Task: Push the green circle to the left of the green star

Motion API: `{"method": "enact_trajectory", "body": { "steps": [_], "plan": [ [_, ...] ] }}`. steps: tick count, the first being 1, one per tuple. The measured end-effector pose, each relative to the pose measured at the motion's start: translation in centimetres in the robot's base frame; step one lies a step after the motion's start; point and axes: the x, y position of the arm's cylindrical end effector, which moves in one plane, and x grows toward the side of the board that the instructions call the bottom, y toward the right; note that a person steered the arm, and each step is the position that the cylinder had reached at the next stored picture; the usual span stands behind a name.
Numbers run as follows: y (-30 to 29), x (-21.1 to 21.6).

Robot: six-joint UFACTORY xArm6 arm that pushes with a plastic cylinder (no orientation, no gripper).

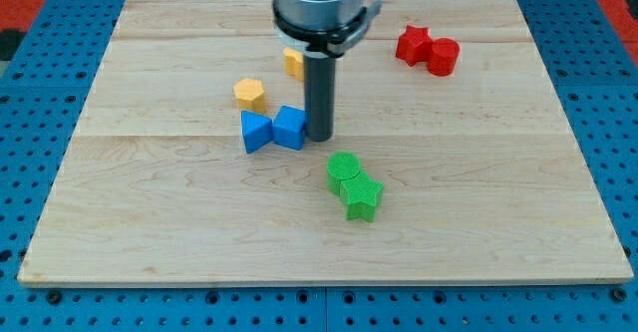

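The table (478, 172) is evenly and brightly lit; only soft, short shadows are cast; focus is sharp throughout.

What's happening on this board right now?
A single arm with a dark rod is working on a wooden board. My tip rests just right of the blue cube, above and left of the green circle. The circle touches the green star, sitting at its upper left, so neither is being pushed. A blue triangular block, two yellow blocks and two red blocks lie farther off.
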Motion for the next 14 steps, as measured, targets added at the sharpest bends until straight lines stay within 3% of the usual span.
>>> {"method": "enact_trajectory", "body": {
  "steps": [2, 5, 7, 8, 9, 10, 11, 12, 14],
  "plan": [
    [-2.7, 0.0],
    [-2.9, -4.5],
    [3.7, -11.8],
    [4.6, -12.6],
    [6.4, -10.5],
    [8.4, -3.3],
    [5.3, 4.6],
    [1.3, 5.2],
    [5.2, -1.0]
  ]
}}
